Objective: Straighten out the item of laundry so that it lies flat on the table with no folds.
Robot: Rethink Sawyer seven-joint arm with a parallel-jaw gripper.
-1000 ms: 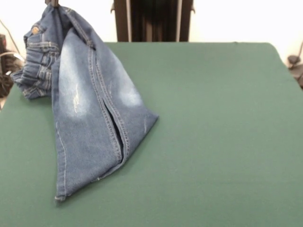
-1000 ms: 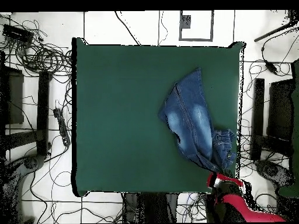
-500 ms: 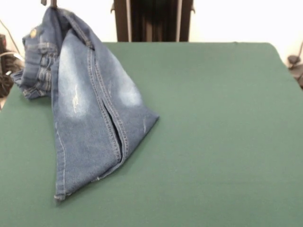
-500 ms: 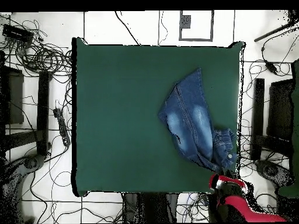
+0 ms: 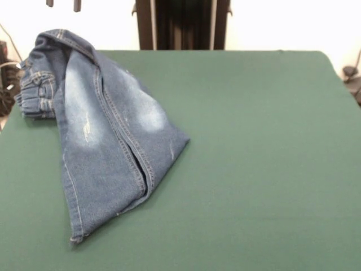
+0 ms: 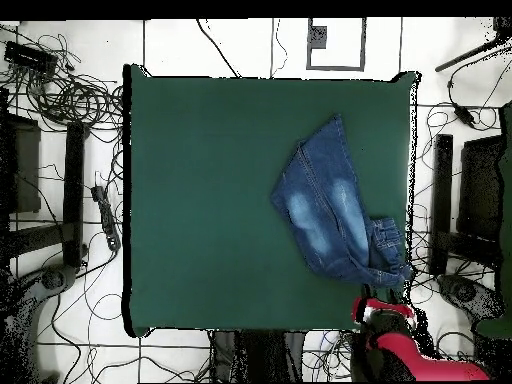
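Lying at the table's (image 5: 254, 169) left side in the front view, the jeans (image 5: 107, 141) are far from flat: the two legs are stacked one over the other, and the waistband end (image 5: 36, 90) is bunched in a heap right at the table's edge. The gripper (image 5: 62, 3) shows only as two dark tips at the top of the front view, set apart and clear of the cloth, so it appears released and holds nothing. Judging from this, the bunched waistband could slide off the edge and drag the denim after it, and a pinch on the stacked legs could catch both layers and keep the fold.
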